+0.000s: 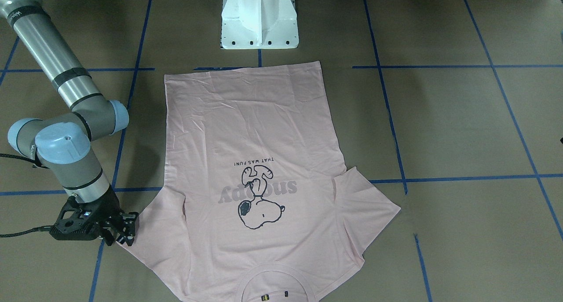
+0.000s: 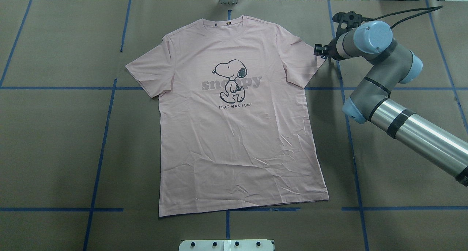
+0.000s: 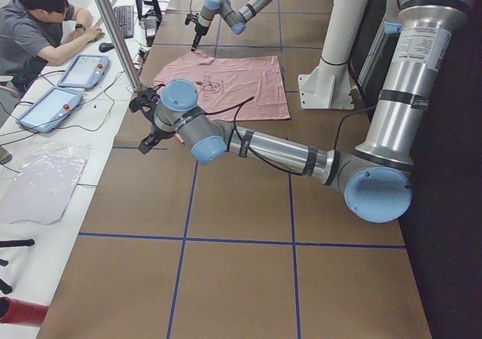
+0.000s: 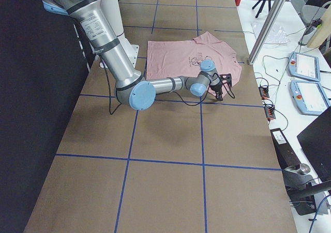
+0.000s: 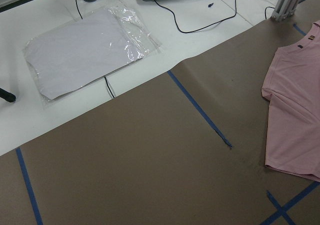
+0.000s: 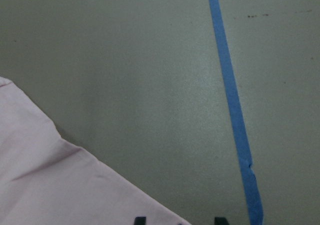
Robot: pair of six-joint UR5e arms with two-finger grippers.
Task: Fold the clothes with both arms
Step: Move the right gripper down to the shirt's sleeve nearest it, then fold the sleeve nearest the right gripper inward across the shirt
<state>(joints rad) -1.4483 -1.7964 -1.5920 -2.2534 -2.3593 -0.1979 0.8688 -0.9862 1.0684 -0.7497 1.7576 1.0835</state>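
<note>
The pale pink Snoopy T-shirt [image 2: 237, 134] lies flat and face up on the brown table, collar at the far side; it also shows in the front view [image 1: 255, 130]. My right gripper [image 2: 319, 50] sits low at the edge of the shirt's right sleeve [image 1: 154, 231]. In the right wrist view its two fingertips [image 6: 140, 220] stand apart, open, with the sleeve corner [image 6: 50, 185] reaching in between them. My left gripper [image 3: 149, 132] shows only in the exterior left view, well to the left of the shirt near the table edge; I cannot tell whether it is open or shut. The left wrist view shows the left sleeve [image 5: 295, 110] off to its right.
The white pedestal base [image 1: 259, 20] stands at the shirt's hem side. Blue tape lines [image 2: 98, 148] cross the brown table cover. A white side table holds a plastic bag [image 5: 85, 50], cables and teach pendants [image 3: 83, 71]; an operator [image 3: 38, 22] sits there.
</note>
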